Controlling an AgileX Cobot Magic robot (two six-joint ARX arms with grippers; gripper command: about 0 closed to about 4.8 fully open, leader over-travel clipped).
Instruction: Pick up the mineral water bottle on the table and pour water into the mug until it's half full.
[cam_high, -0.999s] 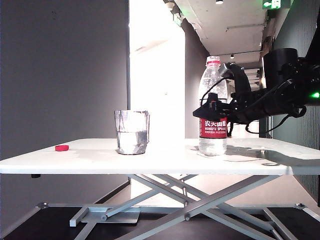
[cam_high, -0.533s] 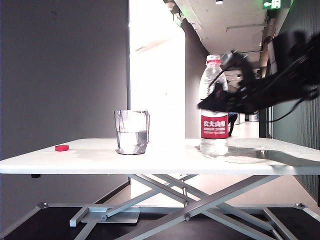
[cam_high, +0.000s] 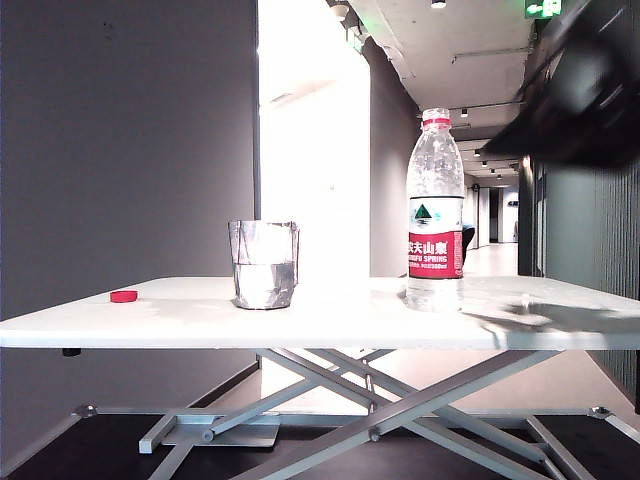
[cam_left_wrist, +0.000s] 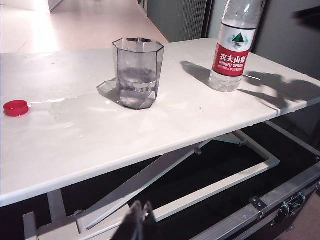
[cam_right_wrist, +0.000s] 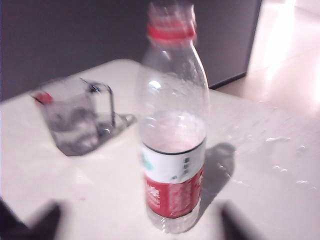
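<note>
Tall clear plastic mineral water bottle (cam_high: 434, 210) with red neck ring and red-and-white label is standing upright and uncapped on the right of the wide white table (cam_high: 200, 318); nothing is touching it. Short clear faceted mug (cam_high: 264, 264) is sitting left of it, well apart, holding water (cam_left_wrist: 136, 80) roughly half way up, so the pour looks done. Small red cap (cam_high: 124, 296) is lying at the far left. Right gripper (cam_right_wrist: 137, 220) is hanging blurred above and right of the bottle, fingers spread either side, gripping nothing. Left gripper (cam_left_wrist: 139, 224) is parked low near the table's near edge, fingers pressed together, idle.
</note>
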